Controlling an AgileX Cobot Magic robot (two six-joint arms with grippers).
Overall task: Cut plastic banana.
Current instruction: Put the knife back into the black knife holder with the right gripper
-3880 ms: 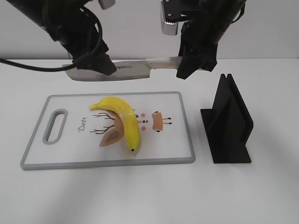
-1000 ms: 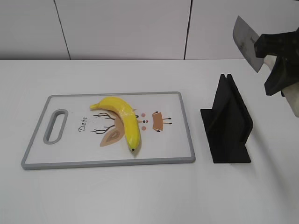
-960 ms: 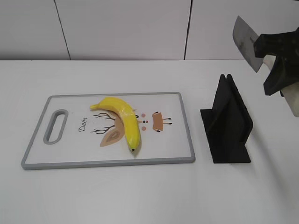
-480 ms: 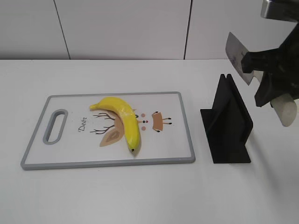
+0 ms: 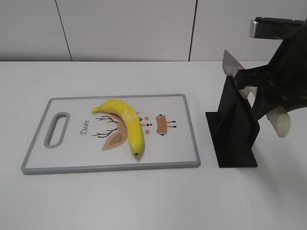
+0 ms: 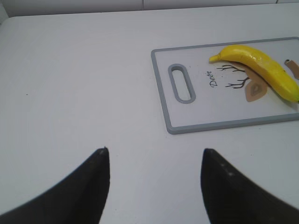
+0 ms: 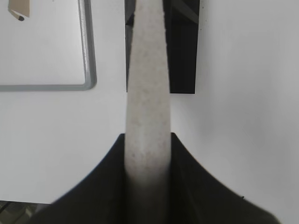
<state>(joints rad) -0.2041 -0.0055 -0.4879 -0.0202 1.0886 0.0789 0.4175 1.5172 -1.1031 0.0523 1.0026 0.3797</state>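
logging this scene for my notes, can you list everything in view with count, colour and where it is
plastic banana: 1, bright yellow with a black tip, lying whole on the cutting board
cutting board: 1, white with grey rim and deer print, centre-left on the table
knife stand: 1, black, right of the board
knife: 1, silver blade and pale speckled handle, held over the stand, blade tip at its slot
table: 1, white, under everything
left gripper: 1, black, open, over bare table left of the board
right gripper: 1, black, shut on the knife handle
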